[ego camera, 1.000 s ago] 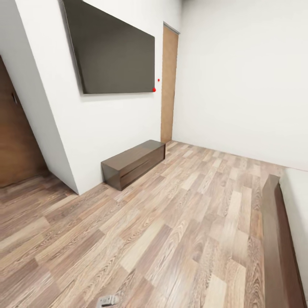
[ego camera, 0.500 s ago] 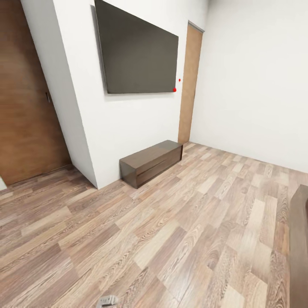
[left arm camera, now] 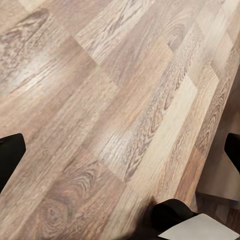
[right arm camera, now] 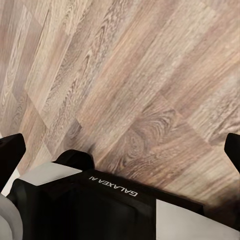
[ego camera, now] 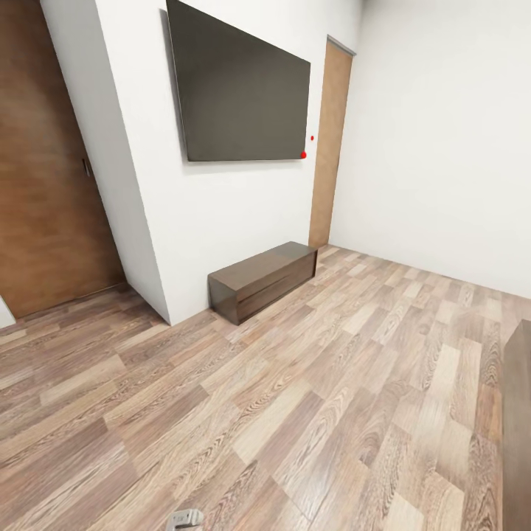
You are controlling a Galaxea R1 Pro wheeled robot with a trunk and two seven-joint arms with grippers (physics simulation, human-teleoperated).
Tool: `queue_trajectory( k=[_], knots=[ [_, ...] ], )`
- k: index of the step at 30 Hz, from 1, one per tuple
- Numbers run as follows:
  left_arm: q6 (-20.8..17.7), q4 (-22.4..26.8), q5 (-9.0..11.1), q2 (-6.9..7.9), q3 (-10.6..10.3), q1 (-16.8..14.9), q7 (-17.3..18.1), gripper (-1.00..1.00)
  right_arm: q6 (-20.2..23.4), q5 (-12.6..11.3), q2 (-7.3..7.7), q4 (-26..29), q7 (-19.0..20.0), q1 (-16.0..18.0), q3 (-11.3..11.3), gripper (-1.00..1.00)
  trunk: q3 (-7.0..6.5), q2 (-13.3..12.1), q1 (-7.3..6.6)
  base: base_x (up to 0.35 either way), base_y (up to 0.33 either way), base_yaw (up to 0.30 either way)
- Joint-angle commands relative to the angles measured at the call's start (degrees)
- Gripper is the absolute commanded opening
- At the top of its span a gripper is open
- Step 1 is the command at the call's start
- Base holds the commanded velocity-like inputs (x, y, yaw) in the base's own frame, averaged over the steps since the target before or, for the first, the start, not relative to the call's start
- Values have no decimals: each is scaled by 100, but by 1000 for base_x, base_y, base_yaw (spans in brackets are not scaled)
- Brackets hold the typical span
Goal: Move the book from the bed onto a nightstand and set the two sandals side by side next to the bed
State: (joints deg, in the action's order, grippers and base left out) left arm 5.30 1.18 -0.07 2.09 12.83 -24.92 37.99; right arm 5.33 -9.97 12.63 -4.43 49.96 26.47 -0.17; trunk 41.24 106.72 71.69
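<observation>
The book, the sandals and the nightstand are out of view. A dark brown strip of the bed frame (ego camera: pixel 518 413) shows at the head view's right edge, above the wood-plank floor (ego camera: pixel 295 413). In the left wrist view my left gripper (left arm camera: pixel 120 152) is open over bare floor planks, with one black fingertip (left arm camera: pixel 10 156) at each side of the picture and nothing between them. My right gripper (right arm camera: pixel 120 150) is open too, over the floor beside the robot's black and white body (right arm camera: pixel 100 205), and it holds nothing.
A large dark TV (ego camera: pixel 240 92) hangs on the white wall above a low dark brown cabinet (ego camera: pixel 262 280). A light wooden door (ego camera: pixel 330 147) stands in the far corner and a dark wooden door (ego camera: pixel 44 192) at the left. A small grey part (ego camera: pixel 184 518) shows at the bottom edge.
The camera has turned left, so the whole picture has slid to the right. The bed has nearly left the right edge and the dark door shows wider at the left.
</observation>
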Motion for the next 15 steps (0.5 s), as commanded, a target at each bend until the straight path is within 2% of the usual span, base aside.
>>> queue_trajectory(
  k=[1,8,15],
  knots=[
    [23,-9,-2,1,9,-4,15,100,56,-57,-1,-14,23,8,2,100,5,3,-1,0,0,0],
    [23,-7,-2,1,9,-4,14,100,52,-57,1,-14,23,8,1,100,5,3,-1,22,0,0],
    [23,-8,1,1,9,-4,9,100,54,-62,3,-14,23,8,1,100,5,3,-1,253,0,0]
  ],
)
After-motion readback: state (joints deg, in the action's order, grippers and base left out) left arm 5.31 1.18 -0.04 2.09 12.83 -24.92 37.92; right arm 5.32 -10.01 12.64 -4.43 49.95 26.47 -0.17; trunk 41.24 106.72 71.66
